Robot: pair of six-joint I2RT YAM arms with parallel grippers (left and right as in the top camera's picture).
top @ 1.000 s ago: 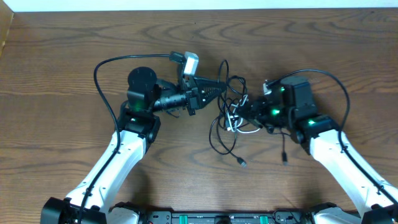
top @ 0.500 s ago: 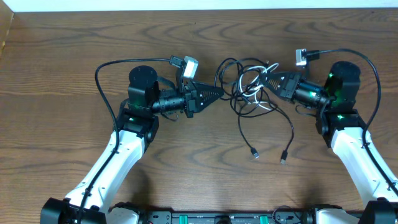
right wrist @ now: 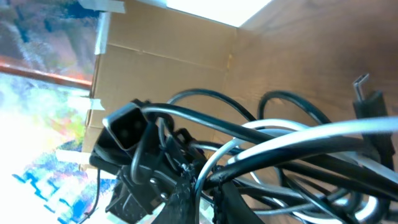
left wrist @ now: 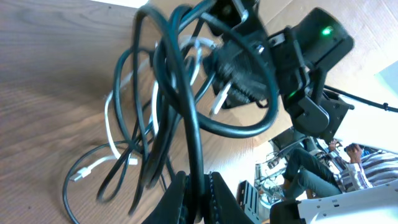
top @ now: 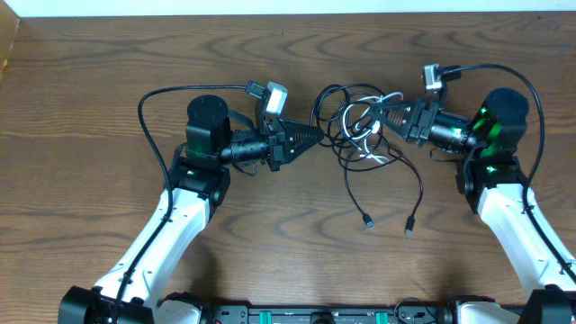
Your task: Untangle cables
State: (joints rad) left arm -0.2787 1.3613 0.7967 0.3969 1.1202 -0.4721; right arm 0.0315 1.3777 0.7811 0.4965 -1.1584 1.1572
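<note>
A tangle of two black cables (top: 339, 106) and one white cable (top: 364, 137) hangs between my two grippers above the table's middle. My left gripper (top: 317, 133) is shut on a black cable (left wrist: 189, 134) at the tangle's left side. My right gripper (top: 382, 115) is shut on the tangle's right side, pinching a black and a white strand (right wrist: 249, 152). Two black ends with plugs (top: 368, 220) (top: 409, 230) trail down onto the table. A white plug (left wrist: 78, 176) hangs in front of the wood in the left wrist view.
The brown wooden table (top: 288, 270) fills the view. Thicker black arm wires loop over each arm, on the left (top: 148, 99) and on the right (top: 531, 85). A cardboard wall (right wrist: 161, 43) shows behind in the right wrist view.
My right gripper pulled right and up with the tangle, stretching it away from the left gripper. The loose plug ends slid right. The left arm barely moved.
</note>
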